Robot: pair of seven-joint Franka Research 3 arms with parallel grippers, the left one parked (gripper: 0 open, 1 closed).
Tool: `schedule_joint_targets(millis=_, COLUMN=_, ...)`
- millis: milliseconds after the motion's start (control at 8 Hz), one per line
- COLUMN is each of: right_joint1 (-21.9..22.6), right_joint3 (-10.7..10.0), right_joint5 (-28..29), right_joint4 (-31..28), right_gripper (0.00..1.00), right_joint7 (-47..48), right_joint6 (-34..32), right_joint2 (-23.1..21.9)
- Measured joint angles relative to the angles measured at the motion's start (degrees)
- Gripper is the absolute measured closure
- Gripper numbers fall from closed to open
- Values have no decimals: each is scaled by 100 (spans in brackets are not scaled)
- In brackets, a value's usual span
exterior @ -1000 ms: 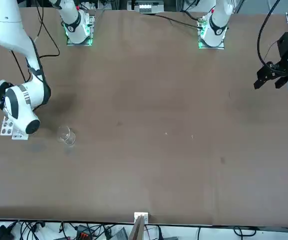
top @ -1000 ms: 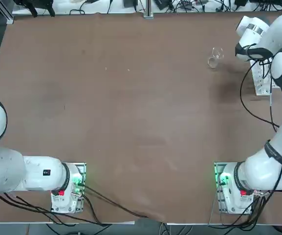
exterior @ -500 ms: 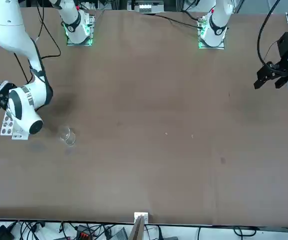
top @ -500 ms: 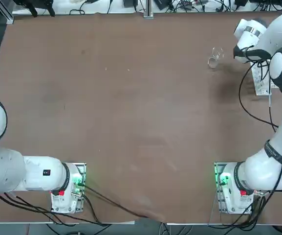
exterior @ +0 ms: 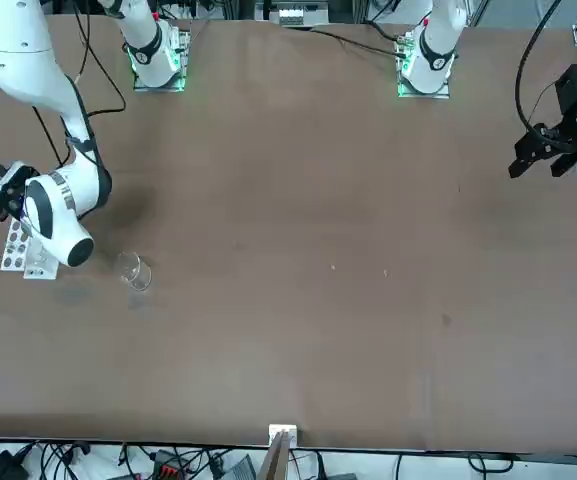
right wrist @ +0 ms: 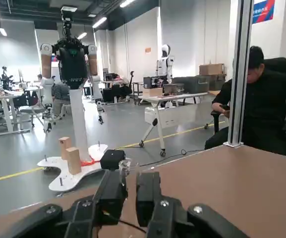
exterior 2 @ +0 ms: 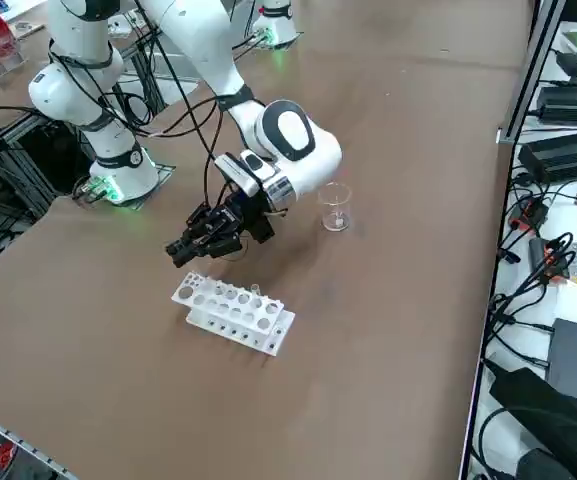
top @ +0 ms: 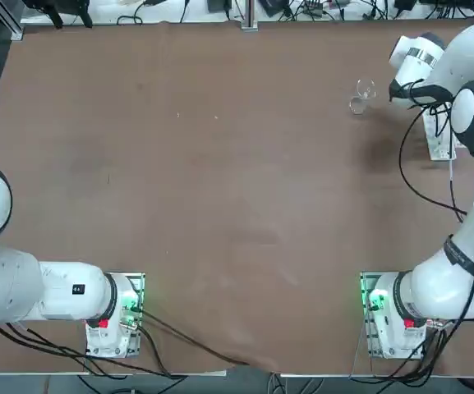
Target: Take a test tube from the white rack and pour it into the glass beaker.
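Test tube, clear, colourless (right wrist: 127, 166): between closed fingers of right gripper (right wrist: 132, 184), upper left of centre, right side view. White rack (exterior 2: 236, 316), perforated, two-tiered: below, left of centre. Glass beaker (exterior 2: 335, 210), upright: upper right of centre. Right arm (exterior 2: 290, 145): partly covers rack, top view.

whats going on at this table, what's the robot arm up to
The right arm's gripper is out above the table near the white rack, shut on what looks like a clear test tube. The glass beaker stands upright nearby, untouched. A seated person is beyond the table.
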Motion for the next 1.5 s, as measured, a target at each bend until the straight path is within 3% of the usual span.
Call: schedule_joint_targets(millis=1500, right_joint1=-47, right_joint3=0, right_joint5=0, right_joint4=-50, right_gripper=80, right_joint7=137, right_joint6=568, right_joint2=399)
